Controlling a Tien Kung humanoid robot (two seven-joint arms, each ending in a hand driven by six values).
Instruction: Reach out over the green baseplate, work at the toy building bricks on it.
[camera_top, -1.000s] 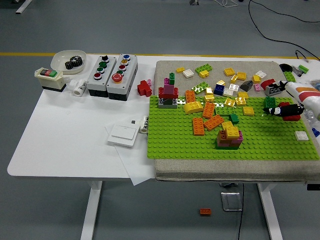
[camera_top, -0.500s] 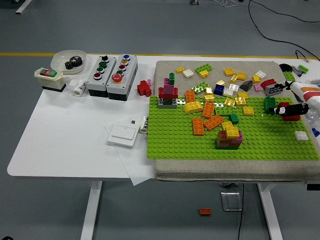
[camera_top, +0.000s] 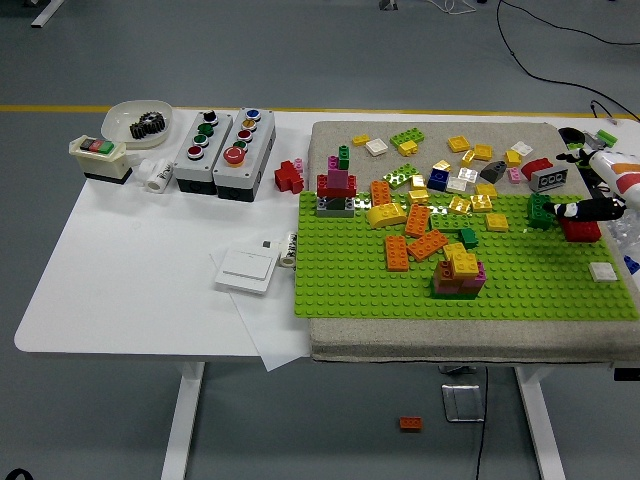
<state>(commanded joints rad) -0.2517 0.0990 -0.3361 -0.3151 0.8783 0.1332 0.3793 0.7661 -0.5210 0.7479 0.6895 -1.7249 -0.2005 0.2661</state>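
The green baseplate (camera_top: 520, 290) lies on a grey pad at the right of the table, with many loose bricks on and behind it. My right hand (camera_top: 590, 205) comes in from the right edge, its black fingers (camera_top: 578, 210) spread and holding nothing. They hover just above a red brick (camera_top: 582, 231) near the plate's far right, next to a dark green brick (camera_top: 541, 210). A small stack with a yellow top (camera_top: 459, 275) stands mid-plate. A red and purple tower (camera_top: 337, 192) sits at the far left corner. Orange bricks (camera_top: 420, 235) lie between them. Only a black tip of my left hand shows, at the bottom left corner.
A white tile (camera_top: 603, 270) lies on the plate's right. Left of the plate are two button boxes (camera_top: 225, 145), a white bowl with a gear (camera_top: 140, 122), a switch (camera_top: 100, 155), a white wall switch on paper (camera_top: 246, 270) and a red brick (camera_top: 289, 176).
My right hand has drawn back a little to the right and slightly up, still over the red brick. The bricks have stayed in place.
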